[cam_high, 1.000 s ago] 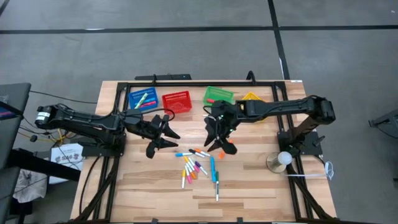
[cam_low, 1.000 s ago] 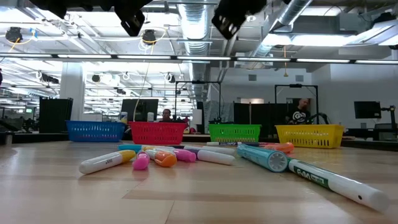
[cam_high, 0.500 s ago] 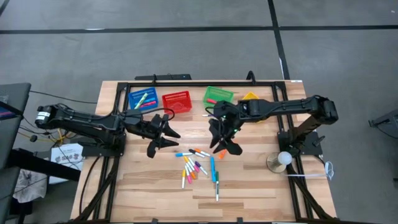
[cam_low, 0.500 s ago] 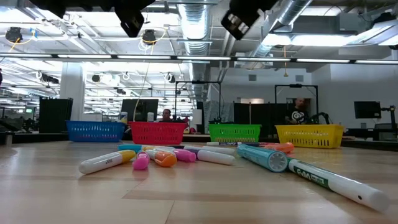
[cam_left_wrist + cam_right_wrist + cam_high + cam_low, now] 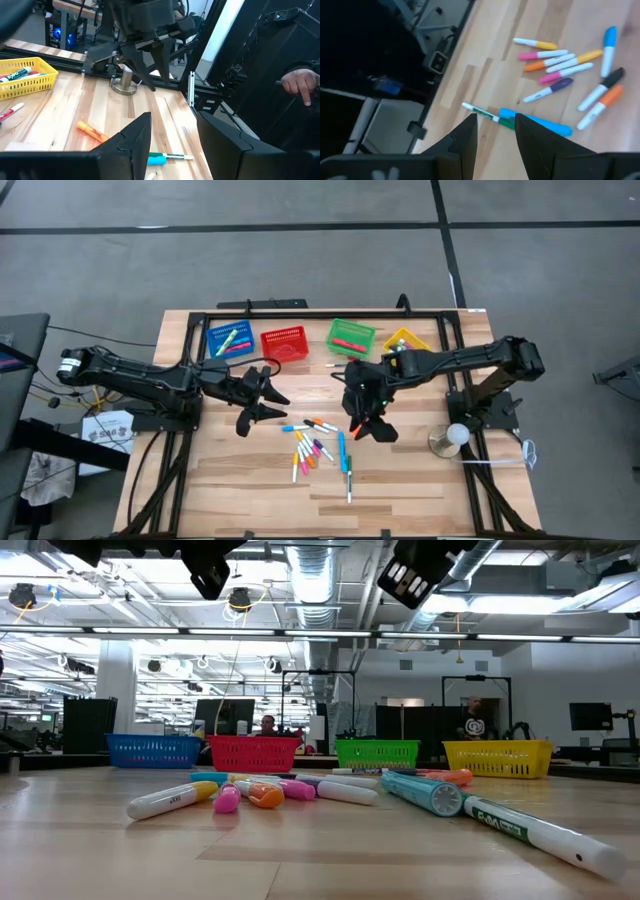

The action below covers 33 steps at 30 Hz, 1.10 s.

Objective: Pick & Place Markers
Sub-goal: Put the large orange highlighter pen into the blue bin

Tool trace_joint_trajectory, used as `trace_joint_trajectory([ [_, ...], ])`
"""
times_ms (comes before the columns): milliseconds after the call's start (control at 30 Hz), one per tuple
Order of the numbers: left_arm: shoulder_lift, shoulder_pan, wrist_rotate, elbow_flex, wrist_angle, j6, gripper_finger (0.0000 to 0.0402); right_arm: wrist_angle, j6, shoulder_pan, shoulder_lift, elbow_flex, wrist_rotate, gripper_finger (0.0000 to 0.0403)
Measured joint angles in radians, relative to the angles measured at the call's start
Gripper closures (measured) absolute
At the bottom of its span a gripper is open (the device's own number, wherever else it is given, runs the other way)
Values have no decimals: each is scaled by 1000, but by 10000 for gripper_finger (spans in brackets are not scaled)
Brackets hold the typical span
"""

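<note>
1. The right gripper [image 5: 368,423] hangs over the table [image 5: 250,480] beside the markers [image 5: 318,448], fingers [image 5: 535,145] parted with nothing between them.
2. The left gripper [image 5: 258,402] waits near the red basket [image 5: 284,342], jaws apart and empty (touching nothing).
3. Markers lie scattered mid-table; their printing is unreadable.

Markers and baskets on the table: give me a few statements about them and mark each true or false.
1. Four baskets stand in a row: blue basket, red basket, green basket, yellow basket. True.
2. Every marker is already in a basket. False: a pile of markers lies loose on the table.
3. The right gripper holds a marker. False: its fingers are empty.
4. The left gripper is open. True.
</note>
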Motion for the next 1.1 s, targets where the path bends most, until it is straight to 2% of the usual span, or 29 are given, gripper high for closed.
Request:
trace_joint_trajectory([
  [133, -1, 0, -49, 0, -89, 0, 243, -37, 47, -7, 0, 0, 49, 280],
  [333, 30, -3, -99, -2, -271, 0, 243, -116, 67, -11, 0, 0, 185, 280],
  [533, 135, -20, -119, -1, -269, 2, 243, -118, 124, -10, 0, -63, 288, 280],
  [767, 219, -28, -119, -1, -263, 0, 243, 26, 268, 7, 0, -195, 288, 280],
  [900, 222, -28, -119, -1, -257, 0, 243, 45, 278, 28, 0, -229, 298, 280],
  [1100, 219, -28, -119, -1, -253, 0, 243, 63, 300, 53, 0, -262, 447, 282],
])
